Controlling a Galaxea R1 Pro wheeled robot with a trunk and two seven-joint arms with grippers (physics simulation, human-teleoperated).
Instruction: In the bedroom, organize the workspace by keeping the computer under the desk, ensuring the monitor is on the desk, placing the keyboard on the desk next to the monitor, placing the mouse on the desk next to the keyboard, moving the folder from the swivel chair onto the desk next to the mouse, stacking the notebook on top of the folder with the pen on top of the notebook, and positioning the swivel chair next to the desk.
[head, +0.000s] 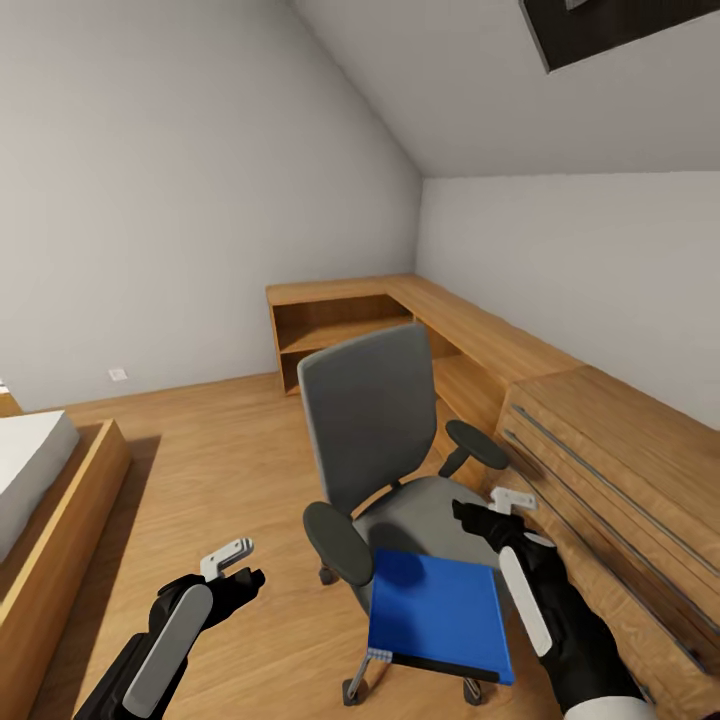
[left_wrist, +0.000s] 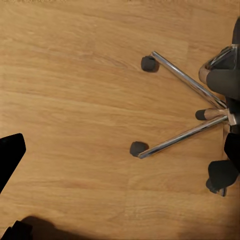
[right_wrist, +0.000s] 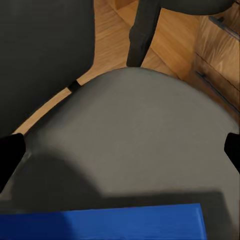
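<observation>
The left gripper (head: 236, 562) hangs high over the bare wooden floor (head: 230, 470), to the left of the chair (head: 385, 440), and its fingers are spread apart with nothing between them. In the left wrist view the floor lies under it, with the chrome legs (left_wrist: 185, 82) and black casters (left_wrist: 138, 148) of the chair base off to one side.

The right gripper (head: 500, 510) hovers over the seat (right_wrist: 135, 135) of the chair, near the right armrest (head: 477, 444). Its fingers stand wide apart and hold nothing. The blue folder (head: 440, 615) lies flat on the front part of the seat, and its near edge sticks out over the seat edge. In the right wrist view the folder (right_wrist: 110, 222) is just before the gripper, not touching it.

Right of the chair stands a wooden drawer unit (head: 620, 490). Behind the chair a low wooden shelf (head: 340, 325) runs along the wall into the corner. At the left is a bed (head: 40, 490) in a wooden frame.
</observation>
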